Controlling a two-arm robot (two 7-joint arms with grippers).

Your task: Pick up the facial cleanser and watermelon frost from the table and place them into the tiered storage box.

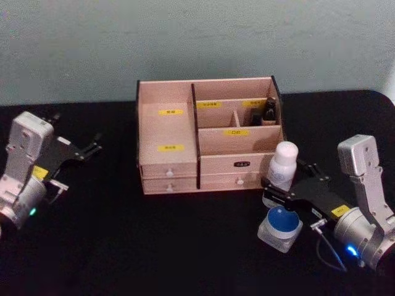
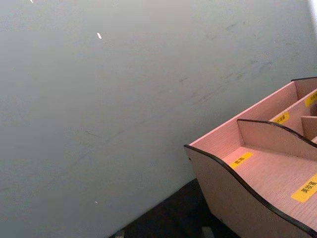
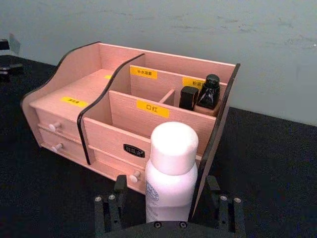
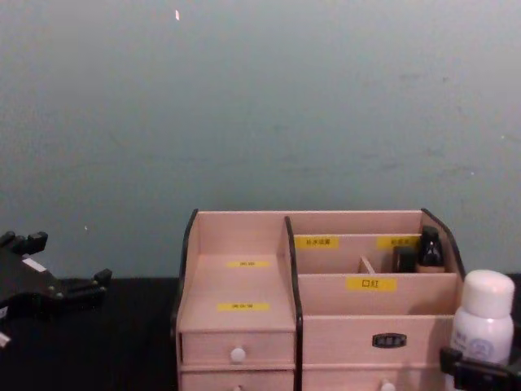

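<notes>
The right gripper [image 1: 279, 188] is open wide around the lower body of a white bottle [image 1: 282, 165], fingers on both sides; the bottle stands upright, long axis vertical, rounded white cap up, just off the front right corner of the tiered storage box [image 1: 168, 165]; a small clear jar with a blue lid [image 1: 281, 226] sits on the black tabletop [image 1: 154, 246] just beside that gripper; two dark bottles [image 3: 200, 94] stand in the box's rear right compartment; the left gripper [image 1: 83, 150] hangs well apart on the left, fingers spread and holding nothing.

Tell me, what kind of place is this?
Probably a robot test table, not a home: a black table against a bare wall, with one wooden organiser box and a claw open around a white bottle.
</notes>
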